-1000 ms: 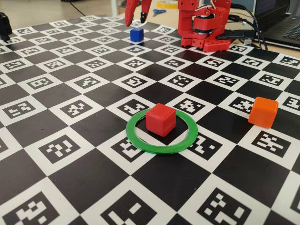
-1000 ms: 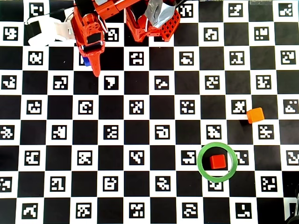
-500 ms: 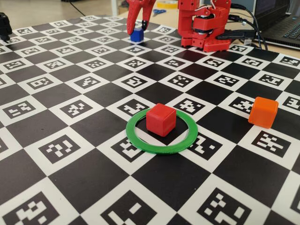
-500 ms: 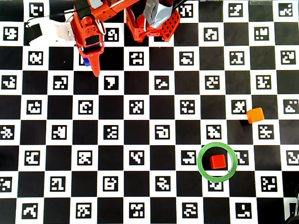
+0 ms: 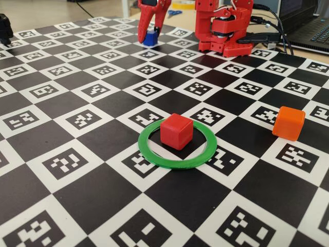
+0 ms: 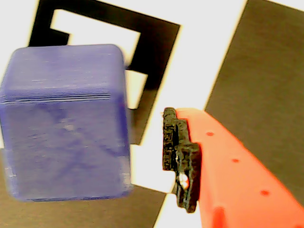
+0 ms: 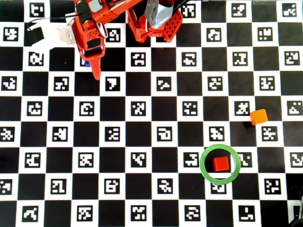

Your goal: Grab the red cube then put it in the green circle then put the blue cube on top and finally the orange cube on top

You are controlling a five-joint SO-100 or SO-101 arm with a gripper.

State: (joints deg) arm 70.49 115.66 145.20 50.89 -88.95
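Blue cube sits flat, upright, between the tool's fingers.

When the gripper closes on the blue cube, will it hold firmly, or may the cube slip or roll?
The blue cube looks rigid, with flat faces, so it should not roll or deform. Its matte, ridged surface suggests fair grip against the dark finger pad. Its rounded edges might let it twist if caught off-centre. The gripper appears not yet closed.

red cube: 1 | blue cube: 1, mostly hidden overhead | orange cube: 1 | green circle: 1
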